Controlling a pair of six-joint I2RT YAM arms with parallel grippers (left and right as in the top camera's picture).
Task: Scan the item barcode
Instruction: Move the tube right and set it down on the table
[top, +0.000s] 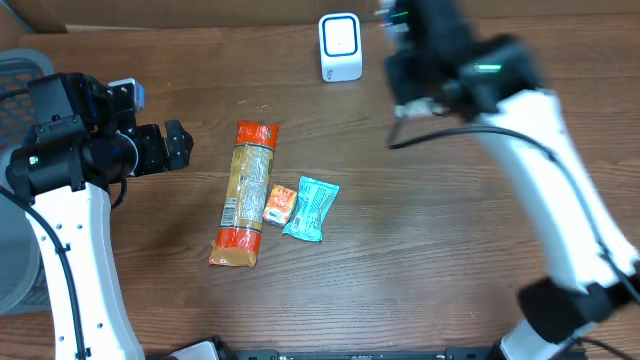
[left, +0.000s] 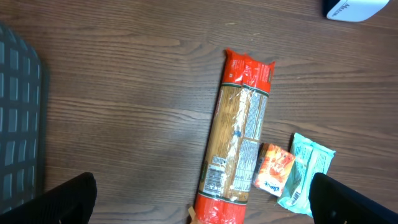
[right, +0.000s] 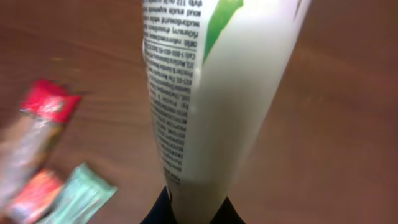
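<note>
One white, green-printed tube (right: 205, 106) was clamped in the right pincer (right: 193, 211), raised above the desk (top: 420, 250) near the scanner (top: 340, 47). The left pincer (top: 180, 147) was spread wide, empty, beside the pasta packet (top: 247, 195).

Wide bare desk (top: 430, 250) near and right. Mid-desk blocked by pasta packet (top: 245, 195), orange sachet (top: 279, 204), teal packet (top: 310, 208), side by side. Far: white scanner (top: 340, 46), beside it right gripper (right: 193, 208) clamping white tube (right: 211, 93). Left: grey basket (top: 22, 68).
</note>
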